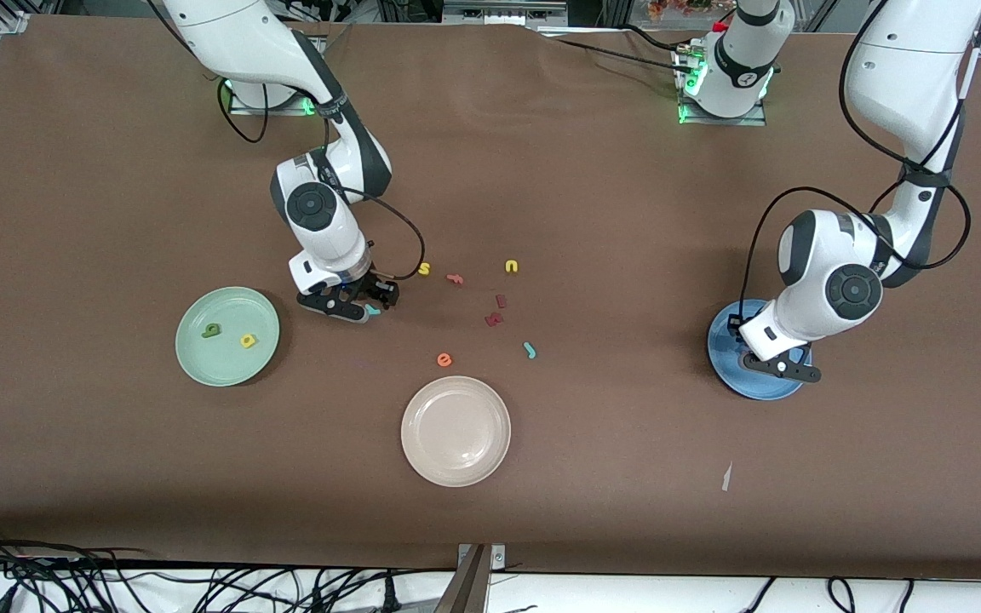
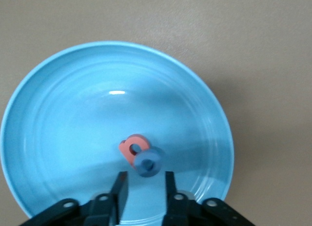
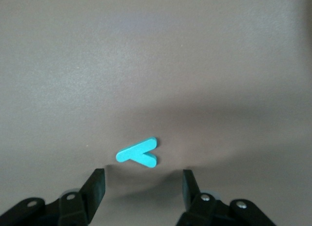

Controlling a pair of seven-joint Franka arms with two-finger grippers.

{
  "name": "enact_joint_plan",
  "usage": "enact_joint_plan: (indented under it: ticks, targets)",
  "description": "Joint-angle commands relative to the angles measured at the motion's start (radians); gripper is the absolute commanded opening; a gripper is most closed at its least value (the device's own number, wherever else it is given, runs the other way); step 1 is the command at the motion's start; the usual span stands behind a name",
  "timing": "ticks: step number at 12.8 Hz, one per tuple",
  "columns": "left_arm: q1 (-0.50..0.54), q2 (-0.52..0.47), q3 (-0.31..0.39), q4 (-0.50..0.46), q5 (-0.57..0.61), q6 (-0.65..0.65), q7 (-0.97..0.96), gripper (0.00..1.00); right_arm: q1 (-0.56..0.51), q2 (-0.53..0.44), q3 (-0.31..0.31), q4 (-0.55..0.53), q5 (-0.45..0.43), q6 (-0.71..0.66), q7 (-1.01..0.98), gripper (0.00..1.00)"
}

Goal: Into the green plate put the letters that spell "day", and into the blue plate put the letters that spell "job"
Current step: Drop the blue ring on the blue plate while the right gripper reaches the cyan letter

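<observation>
My left gripper hangs over the blue plate, open, with nothing between its fingers. Just past its fingertips, the blue "o" lies against the salmon "b" inside the blue plate. My right gripper is low over the table beside the green plate, open, with the teal "y" flat on the cloth just ahead of its fingertips. The dark green "d" and the yellow "a" lie in the green plate. Out on the table, the teal "j" lies near mid-table.
A cream plate sits nearer the front camera at mid-table. Scattered between the arms are a yellow "s", a pink letter, a yellow "u", dark red letters and an orange "e".
</observation>
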Motion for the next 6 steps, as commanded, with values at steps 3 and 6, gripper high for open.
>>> enact_joint_plan:
  ticks: [3,6]
  targets:
    - [-0.087,-0.004,-0.02,0.138,0.009,-0.137,-0.175,1.0,0.013,0.041,-0.018,0.022,-0.002,0.043,0.01,0.73]
    - [-0.225,0.088,-0.022,0.277,-0.09,-0.137,-0.413,1.0,0.013,0.056,-0.026,0.042,-0.004,0.043,0.009,0.69]
